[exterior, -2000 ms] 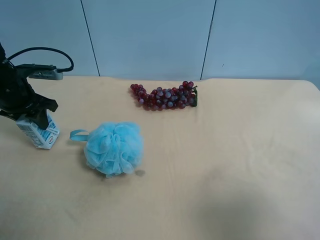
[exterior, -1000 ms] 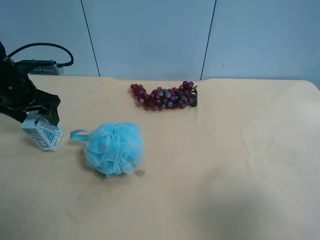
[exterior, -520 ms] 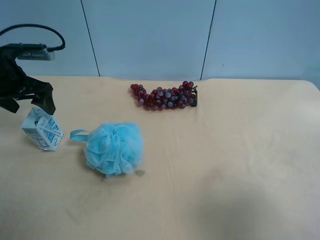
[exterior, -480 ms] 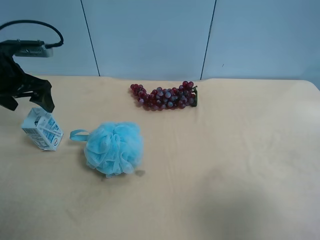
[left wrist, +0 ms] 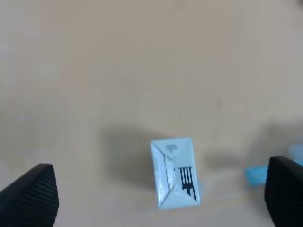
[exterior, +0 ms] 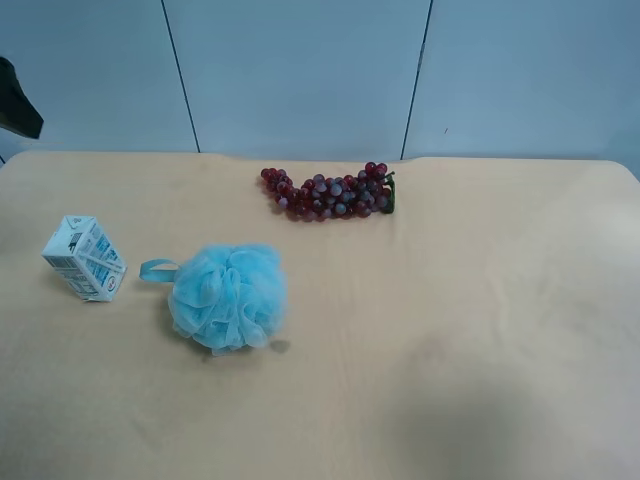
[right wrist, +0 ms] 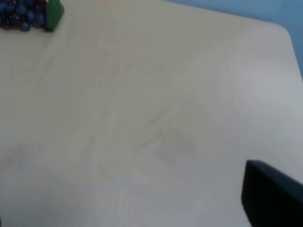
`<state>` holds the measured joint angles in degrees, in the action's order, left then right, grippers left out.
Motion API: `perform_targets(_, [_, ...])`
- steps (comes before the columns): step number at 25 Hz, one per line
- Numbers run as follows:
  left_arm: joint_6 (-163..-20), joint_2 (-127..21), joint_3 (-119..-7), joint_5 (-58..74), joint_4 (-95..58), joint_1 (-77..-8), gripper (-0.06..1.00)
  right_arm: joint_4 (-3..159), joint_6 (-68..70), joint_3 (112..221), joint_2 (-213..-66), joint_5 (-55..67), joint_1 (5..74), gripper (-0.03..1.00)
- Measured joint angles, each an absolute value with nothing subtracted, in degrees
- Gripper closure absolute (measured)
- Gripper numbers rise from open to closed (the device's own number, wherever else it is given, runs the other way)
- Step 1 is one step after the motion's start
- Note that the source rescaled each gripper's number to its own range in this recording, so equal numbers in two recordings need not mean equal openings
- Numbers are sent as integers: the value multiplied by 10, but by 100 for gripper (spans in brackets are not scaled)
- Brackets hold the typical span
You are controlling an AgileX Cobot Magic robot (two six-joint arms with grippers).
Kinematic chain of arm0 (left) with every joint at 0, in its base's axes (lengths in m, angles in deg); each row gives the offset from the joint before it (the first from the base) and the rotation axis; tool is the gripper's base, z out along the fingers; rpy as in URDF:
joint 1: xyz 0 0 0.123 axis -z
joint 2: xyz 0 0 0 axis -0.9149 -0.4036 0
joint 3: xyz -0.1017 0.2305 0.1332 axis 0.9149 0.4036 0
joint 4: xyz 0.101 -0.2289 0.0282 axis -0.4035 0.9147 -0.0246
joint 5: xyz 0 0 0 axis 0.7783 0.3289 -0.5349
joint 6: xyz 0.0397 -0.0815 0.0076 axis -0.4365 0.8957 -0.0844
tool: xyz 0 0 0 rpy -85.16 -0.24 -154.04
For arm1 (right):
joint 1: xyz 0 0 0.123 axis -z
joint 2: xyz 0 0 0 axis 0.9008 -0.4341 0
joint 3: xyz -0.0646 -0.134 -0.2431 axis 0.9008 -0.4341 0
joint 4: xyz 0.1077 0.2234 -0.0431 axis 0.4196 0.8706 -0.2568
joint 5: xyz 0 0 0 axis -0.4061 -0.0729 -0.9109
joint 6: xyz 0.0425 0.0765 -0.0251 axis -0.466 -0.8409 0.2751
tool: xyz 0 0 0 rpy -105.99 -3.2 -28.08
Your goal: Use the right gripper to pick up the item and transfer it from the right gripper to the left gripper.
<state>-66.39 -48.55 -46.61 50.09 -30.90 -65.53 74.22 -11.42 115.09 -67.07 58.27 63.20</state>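
- Exterior high view: the small white-and-blue gabled drink carton stands tilted on the tan cloth-covered table, free of any grip, near that view's left edge. A fluffy blue bath sponge sits just beside it, and a dark red grape bunch lies well apart toward the back wall. Only a black sliver of an arm shows at the left border, raised clear of the carton.
- Right wrist view: bare table, a corner of the grapes, and one black finger of the right end effector. It is spread wide. The carton is not in sight, so this arm is judged the farther one.
- Left wrist view: the left end effector hangs directly above the carton, fingers spread wide to either side and holding nothing. The carton's gable ridge runs roughly crosswise to the line between the fingers.
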Motion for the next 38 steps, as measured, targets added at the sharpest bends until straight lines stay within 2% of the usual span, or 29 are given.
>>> perform_targets(10, [-665, -280, -466, 563, -314, -655, 18, 742, -114, 1151, -671, 583, 632, -3])
perform_targets(16, [-652, -203, -466, 634, -314, -655, 12, 742, -114, 1151, -671, 583, 632, -3])
perform_targets(21, [-648, -155, -457, 706, -269, -655, 11, 747, -114, 1151, -671, 583, 632, -3])
perform_targets(25, [-641, -101, -399, 716, -228, -654, 11, 759, -114, 1151, -671, 583, 632, -3])
perform_targets(33, [-641, 65, -214, 720, -247, -654, 14, 762, -114, 1151, -671, 583, 632, -3])
perform_targets(38, [-641, 150, -149, 708, -254, -654, 14, 762, -114, 1151, -671, 583, 632, -3])
